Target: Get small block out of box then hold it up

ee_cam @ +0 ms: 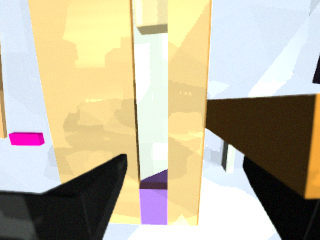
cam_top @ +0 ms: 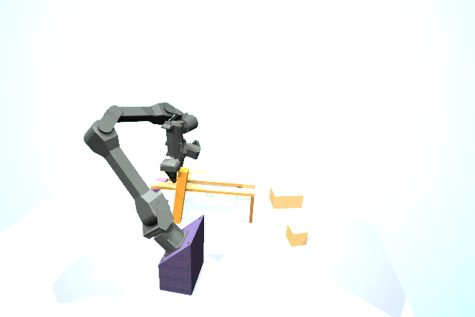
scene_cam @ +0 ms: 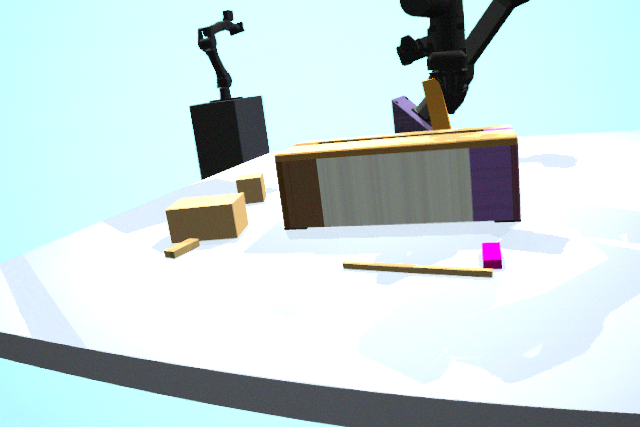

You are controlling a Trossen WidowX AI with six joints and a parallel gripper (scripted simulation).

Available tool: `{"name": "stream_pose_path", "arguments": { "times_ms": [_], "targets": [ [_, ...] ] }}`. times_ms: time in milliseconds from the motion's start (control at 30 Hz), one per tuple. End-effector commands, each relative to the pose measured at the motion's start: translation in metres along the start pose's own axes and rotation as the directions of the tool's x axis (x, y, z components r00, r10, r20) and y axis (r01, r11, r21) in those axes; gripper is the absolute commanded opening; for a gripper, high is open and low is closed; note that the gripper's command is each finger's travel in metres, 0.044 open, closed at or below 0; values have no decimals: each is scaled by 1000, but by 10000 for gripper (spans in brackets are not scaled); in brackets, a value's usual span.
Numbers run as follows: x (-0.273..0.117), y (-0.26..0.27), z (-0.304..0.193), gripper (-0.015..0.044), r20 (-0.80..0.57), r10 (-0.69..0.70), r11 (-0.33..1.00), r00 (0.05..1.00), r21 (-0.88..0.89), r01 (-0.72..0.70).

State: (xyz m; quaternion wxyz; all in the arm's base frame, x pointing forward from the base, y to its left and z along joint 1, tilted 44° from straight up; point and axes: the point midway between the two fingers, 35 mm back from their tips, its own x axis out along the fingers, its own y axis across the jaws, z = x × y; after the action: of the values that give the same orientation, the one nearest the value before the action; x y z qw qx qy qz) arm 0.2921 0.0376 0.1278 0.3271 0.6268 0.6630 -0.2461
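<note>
The box (cam_top: 222,191) (scene_cam: 392,189) (ee_cam: 100,115) has a slotted top, a purple end (scene_cam: 491,182) (ee_cam: 153,207) and a brown end (cam_top: 251,209) (scene_cam: 299,192). My gripper (cam_top: 174,180) (scene_cam: 452,110) (ee_cam: 184,160) is open and empty, pointing down close to the purple end of the top. An orange post (cam_top: 179,200) (scene_cam: 437,104) (ee_cam: 313,145) leans at the box's robot side; one finger overlaps it in the wrist view, and contact is unclear. A tan piece (ee_cam: 151,14) shows in the slot; I cannot tell whether it is the shelf block. The shelf is mostly hidden.
A magenta block (scene_cam: 491,254) (ee_cam: 26,139) and a long thin stick (scene_cam: 417,269) lie on the table on the far side. A large tan block (cam_top: 286,200) (scene_cam: 204,218), a smaller one (cam_top: 297,237) (scene_cam: 251,188) and a short stick (scene_cam: 181,248) lie beyond the brown end.
</note>
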Motion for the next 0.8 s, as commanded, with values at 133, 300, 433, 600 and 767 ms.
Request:
{"name": "stream_pose_path", "arguments": {
  "times_ms": [133,300,433,600,767],
  "targets": [
    [2,-2,16,400,1,-7,1000,1000,-1,7],
    [2,-2,24,400,0,-7,1000,1000,-1,7],
    [3,-3,31,400,-1,-7,1000,1000,-1,7],
    [1,-1,26,400,-1,0,1000,1000,0,0],
    [1,-1,26,400,-1,0,1000,1000,0,0]
  ]
}}
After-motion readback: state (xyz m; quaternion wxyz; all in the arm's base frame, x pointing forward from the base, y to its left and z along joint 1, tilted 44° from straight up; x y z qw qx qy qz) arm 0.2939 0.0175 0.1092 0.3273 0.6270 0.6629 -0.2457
